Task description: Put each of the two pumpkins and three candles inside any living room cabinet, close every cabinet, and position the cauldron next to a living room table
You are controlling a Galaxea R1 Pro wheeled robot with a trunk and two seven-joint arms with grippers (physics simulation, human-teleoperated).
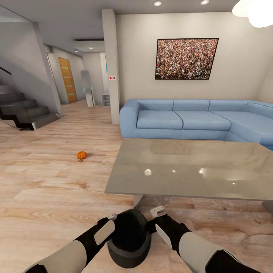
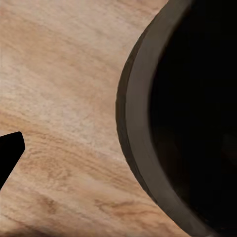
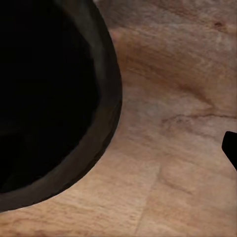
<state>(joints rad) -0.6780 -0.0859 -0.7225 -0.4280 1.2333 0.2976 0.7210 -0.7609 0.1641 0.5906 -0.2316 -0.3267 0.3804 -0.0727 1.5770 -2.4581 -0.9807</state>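
The cauldron [image 1: 129, 237], black and round with a thick rim, sits low in front of me over the wood floor. My left gripper [image 1: 109, 223] is against its left side and my right gripper [image 1: 159, 220] against its right side. In the left wrist view the cauldron rim [image 2: 131, 123] stands apart from one dark fingertip [image 2: 10, 155]. The right wrist view shows the rim [image 3: 111, 98] apart from a fingertip [image 3: 231, 148]. Each gripper looks open. One orange pumpkin [image 1: 81, 154] lies on the floor far to the left. Candles and cabinet are out of view.
A low grey glossy table [image 1: 182, 167] stands just beyond the cauldron, to the right. A blue corner sofa [image 1: 189, 119] sits behind it against the wall. A pillar [image 1: 110, 64], stairs [image 1: 22, 110] and a hallway lie at the left, across open wood floor.
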